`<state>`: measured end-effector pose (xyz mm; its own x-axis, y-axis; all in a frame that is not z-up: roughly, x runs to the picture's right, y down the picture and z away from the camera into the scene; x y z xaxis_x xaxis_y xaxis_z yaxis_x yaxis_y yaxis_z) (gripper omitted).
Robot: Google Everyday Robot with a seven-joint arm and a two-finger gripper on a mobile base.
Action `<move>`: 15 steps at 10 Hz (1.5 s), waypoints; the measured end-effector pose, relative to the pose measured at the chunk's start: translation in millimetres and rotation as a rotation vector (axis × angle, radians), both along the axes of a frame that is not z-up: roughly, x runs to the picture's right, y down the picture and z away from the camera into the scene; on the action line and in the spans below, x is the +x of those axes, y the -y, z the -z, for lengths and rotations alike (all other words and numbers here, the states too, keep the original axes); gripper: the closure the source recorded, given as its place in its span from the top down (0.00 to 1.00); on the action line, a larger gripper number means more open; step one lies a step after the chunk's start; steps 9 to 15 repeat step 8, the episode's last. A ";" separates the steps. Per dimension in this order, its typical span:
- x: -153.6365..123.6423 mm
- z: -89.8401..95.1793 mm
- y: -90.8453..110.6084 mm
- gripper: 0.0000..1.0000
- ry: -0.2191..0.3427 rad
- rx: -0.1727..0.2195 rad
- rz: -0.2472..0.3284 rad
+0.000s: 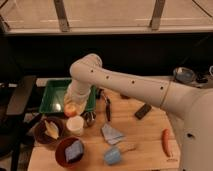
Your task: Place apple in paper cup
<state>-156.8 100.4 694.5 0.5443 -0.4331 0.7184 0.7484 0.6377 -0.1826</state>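
Observation:
The apple [70,108] is small, round and yellow-orange with a red blush. My gripper [73,106] is opening and letting go of it just above and slightly left of the paper cup [75,125], a plain white cup standing on the wooden table [145,145] in front of the green tray [54,95]. The white arm reaches in from the right and hides the gripper's upper part.
A small metal cup [89,119] stands right of the paper cup. A brown bowl [49,131] with a yellow item and a red bowl [70,151] with a blue thing sit at front left. A light blue cup [113,155], folded cloth [112,134], carrot [165,141], black utensil [107,107] and dark block [143,111] lie on the table.

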 end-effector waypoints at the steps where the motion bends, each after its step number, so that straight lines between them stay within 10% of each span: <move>1: -3.5 -0.6 -11.4 0.75 0.013 -0.016 0.004; 4: -9.0 -4.3 -38.5 0.75 0.029 -0.055 0.010; 15: 16.0 -4.3 -30.4 0.75 -0.007 -0.039 -0.045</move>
